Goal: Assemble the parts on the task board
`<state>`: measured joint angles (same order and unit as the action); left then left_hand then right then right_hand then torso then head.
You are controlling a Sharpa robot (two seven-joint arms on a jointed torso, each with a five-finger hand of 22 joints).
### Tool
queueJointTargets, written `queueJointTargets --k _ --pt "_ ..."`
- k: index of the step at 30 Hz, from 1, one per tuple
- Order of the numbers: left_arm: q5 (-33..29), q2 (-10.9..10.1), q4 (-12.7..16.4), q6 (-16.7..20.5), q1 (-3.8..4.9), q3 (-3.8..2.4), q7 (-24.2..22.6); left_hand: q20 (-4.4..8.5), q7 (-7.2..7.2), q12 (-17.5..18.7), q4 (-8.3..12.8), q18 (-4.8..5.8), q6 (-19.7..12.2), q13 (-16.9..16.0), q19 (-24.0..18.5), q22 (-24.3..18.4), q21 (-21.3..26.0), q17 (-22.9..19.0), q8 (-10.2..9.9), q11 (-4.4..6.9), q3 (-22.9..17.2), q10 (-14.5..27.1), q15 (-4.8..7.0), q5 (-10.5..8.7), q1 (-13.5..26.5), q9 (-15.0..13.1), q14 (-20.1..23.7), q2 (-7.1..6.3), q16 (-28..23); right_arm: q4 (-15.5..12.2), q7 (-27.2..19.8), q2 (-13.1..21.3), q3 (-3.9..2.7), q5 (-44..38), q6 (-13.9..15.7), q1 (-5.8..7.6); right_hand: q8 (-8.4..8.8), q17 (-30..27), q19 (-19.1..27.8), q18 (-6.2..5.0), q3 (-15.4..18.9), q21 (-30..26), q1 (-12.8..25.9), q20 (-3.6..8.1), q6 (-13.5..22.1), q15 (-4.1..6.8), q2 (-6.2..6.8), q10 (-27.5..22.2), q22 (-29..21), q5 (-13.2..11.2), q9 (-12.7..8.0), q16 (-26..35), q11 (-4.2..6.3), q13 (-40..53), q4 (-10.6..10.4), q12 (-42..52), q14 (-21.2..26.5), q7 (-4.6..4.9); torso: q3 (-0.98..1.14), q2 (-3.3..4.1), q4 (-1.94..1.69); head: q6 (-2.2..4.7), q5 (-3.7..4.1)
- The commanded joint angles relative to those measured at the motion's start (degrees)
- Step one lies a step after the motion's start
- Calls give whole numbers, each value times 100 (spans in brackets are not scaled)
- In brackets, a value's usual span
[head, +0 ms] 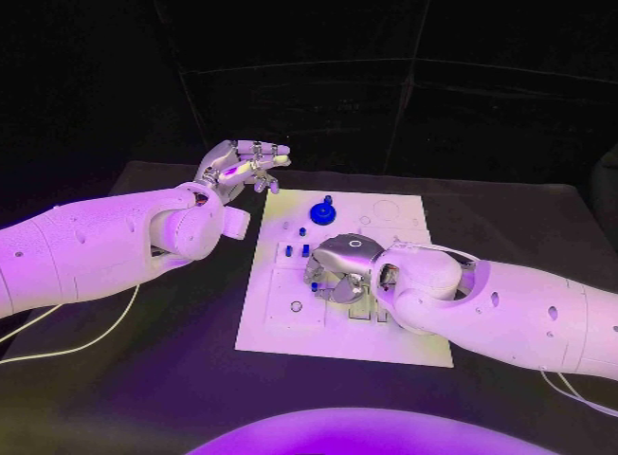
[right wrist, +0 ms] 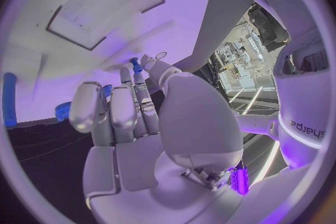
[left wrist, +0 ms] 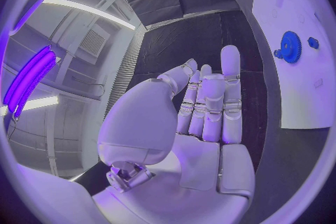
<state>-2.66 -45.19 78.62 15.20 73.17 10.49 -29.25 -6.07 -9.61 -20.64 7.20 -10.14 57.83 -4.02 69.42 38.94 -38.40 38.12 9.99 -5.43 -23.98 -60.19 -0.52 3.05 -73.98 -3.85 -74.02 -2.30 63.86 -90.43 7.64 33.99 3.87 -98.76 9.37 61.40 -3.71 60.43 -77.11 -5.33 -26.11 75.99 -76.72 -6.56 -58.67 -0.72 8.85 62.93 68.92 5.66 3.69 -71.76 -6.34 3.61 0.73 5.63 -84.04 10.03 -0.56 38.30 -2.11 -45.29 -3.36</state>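
The right hand's fingers (right wrist: 137, 81) are opening around a small blue peg (right wrist: 135, 64) at their tips, low over the middle of the white task board (head: 405, 346). That right hand (head: 345, 268) covers the board's centre. A blue gear (head: 323, 210) stands on the board's far part, with small blue pieces (head: 290, 251) beside the hand. The left hand (head: 241, 166) hangs above the black counter (head: 159, 379) off the board's far left corner, fingers loosely curled, grasping nothing.
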Motion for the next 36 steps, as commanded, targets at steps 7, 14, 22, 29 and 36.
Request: queueJointTargets --k 7,14,22,29,36 --pt "-15 -8 -9 -69 10 -5 8 -16 -14 -16 9 -32 -11 10 -44 -9 33 -5 -2 -10 9 33 -5 -16 -12 7 43 -17 -23 -83 -1 59 4 -29 402 7 15 17 -19 38 68 -8 62 -50 81 -39 -16 23 19 81 4 -35 14 15 -18 50 -104 2 3 0 -1 10 11" --pt "-15 -12 -15 -72 10 -4 13 -17 -14 -16 9 -31 -13 10 -45 -11 35 -16 -3 -11 8 36 -6 -16 -12 7 48 -14 -27 -236 -41 226 4 8 873 3 16 -40 5 28 144 -38 79 -49 144 -35 34 -19 -23 109 6 -13 16 3 -23 54 -91 -13 3 -5 5 54 48" --pt "-15 -26 -13 -87 9 -3 15 -17 -14 -16 9 -31 -13 10 -45 -11 35 -16 -3 -11 8 36 -6 -16 -12 7 48 -14 -27 -660 65 950 -22 530 1040 79 7 -207 93 -4 258 -142 69 -60 176 -50 67 -182 -164 112 13 87 -4 -2 -22 18 -45 -9 -8 -19 14 131 124" --pt "-15 -25 -16 -99 9 -2 11 -18 -14 -16 12 -31 -15 10 -46 -13 37 -18 -3 -11 7 39 -7 -16 -16 6 51 -14 -27 -683 165 1465 -61 837 764 305 2 -570 310 -87 719 -454 15 -80 247 -55 62 -558 -559 94 18 340 -10 7 -65 -27 38 -50 -6 -21 25 188 194" --pt "-15 -15 -15 -112 9 -1 14 -18 -14 -16 12 -31 -15 10 -46 -13 37 -18 -3 -11 7 39 -7 -16 -16 6 51 -14 -27 -546 210 1666 -70 882 509 374 4 -634 306 -92 1047 -503 -104 -81 272 -55 7 -676 -607 121 19 374 -11 8 -104 18 30 -84 -4 -12 17 210 205"
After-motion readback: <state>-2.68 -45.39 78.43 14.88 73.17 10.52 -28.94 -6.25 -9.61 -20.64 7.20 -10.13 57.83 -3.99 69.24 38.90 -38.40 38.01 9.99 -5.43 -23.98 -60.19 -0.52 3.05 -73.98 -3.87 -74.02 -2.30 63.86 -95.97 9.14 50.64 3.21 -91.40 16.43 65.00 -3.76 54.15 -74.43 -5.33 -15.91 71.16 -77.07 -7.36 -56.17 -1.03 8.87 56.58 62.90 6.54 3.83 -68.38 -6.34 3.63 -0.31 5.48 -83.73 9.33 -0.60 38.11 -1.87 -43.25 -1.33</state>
